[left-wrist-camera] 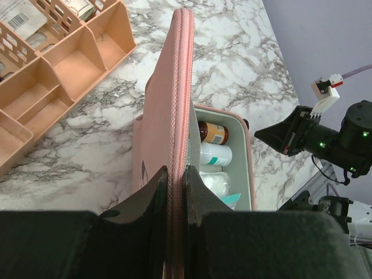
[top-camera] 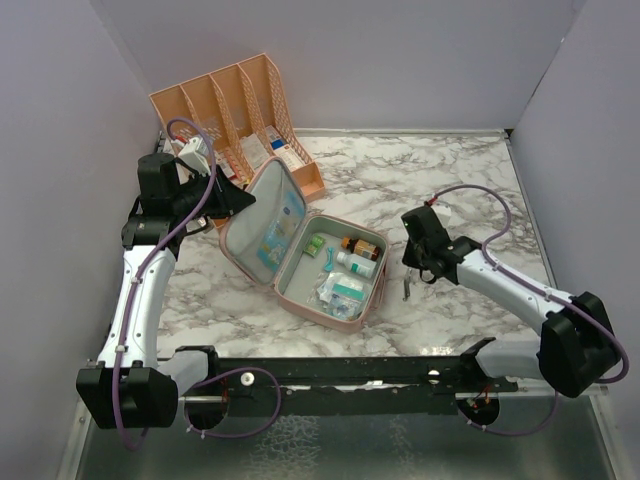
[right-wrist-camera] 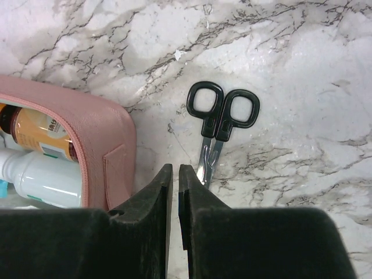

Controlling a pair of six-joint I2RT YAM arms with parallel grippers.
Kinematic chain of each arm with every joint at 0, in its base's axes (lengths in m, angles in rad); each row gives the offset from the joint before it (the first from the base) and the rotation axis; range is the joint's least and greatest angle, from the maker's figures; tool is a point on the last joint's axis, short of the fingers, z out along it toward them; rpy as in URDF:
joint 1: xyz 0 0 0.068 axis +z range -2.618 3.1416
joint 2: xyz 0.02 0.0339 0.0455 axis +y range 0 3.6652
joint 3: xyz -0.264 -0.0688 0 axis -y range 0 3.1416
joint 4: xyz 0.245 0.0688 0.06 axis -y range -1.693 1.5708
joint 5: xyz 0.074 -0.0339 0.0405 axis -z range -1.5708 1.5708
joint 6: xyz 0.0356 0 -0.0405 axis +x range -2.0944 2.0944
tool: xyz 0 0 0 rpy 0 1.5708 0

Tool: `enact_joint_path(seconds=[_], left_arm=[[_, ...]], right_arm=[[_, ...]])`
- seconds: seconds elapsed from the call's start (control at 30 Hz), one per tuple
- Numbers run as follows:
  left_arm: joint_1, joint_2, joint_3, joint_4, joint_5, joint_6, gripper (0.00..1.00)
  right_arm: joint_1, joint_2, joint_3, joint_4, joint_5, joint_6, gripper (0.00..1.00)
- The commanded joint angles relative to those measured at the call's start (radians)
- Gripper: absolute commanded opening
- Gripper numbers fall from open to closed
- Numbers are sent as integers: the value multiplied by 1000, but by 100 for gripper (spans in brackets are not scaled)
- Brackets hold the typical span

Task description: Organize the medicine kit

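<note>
Marble table (top-camera: 450,180) — left hand (left-wrist-camera: 176,174) pinches medicine kit (left-wrist-camera: 180,87); right hand (right-wrist-camera: 175,171), pressed together, beside scissors (right-wrist-camera: 218,125).

Marble table (top-camera: 450,180), medicine kit (top-camera: 272,225), desk organizer (top-camera: 200,100), scissors (right-wrist-camera: 221,116)

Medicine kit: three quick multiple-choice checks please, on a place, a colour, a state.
1. Where are the scissors relative to the kit?
A) inside it
B) on the table, right of it
C) under it
2. Scissors handle colour?
A) black
B) pink
C) green
3. The kit's lid is:
A) zipped shut
B) held open by the left tool
C) lying flat

Answers: 1 B, they lie on marble outside it; 2 A, both loops are black; 3 B, its fingers pinch the lid's edge.
</note>
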Motion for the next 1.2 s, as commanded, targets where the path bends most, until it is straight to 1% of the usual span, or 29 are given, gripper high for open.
enact_joint_path(seconds=[0.0, 0.03, 0.07, 0.17, 0.2, 0.27, 0.43, 0.7, 0.87, 1.03, 1.1, 1.17], left_arm=[[-10, -9, -21, -28, -9, 7, 0], [-9, -10, -22, -27, -9, 7, 0], [-9, -9, -22, -28, -10, 5, 0], [-10, -9, -24, -27, -11, 6, 0], [-9, -9, -25, -28, -11, 5, 0], [-10, -8, -25, -27, -11, 6, 0], [-11, -4, -25, -26, -11, 7, 0], [-11, 1, -22, -26, -9, 8, 0], [-11, -1, -25, -27, -11, 7, 0], [-11, -3, -24, -27, -11, 8, 0], [-11, -3, -23, -28, -11, 8, 0], [-11, -3, -25, -27, -11, 7, 0]], right_arm=[[-3, -1, 2, 34, 60, 1, 12], [-3, 15, 10, 13, 61, 14, 15], [-3, 33, 19, -18, 66, 38, 21], [-3, 78, 29, -94, 87, 117, 42], [-3, 88, 25, -101, 92, 137, 46], [-3, 98, 11, -91, 86, 154, 47], [-4, 134, -9, -60, 46, 175, 46], [-18, 188, -40, -10, 8, 185, 38], [-28, 202, -63, 35, -20, 174, 31], [-40, 222, -79, 48, -37, 174, 29], [-43, 228, -81, 50, -40, 174, 25], [-45, 237, -80, 49, -36, 170, 17]])
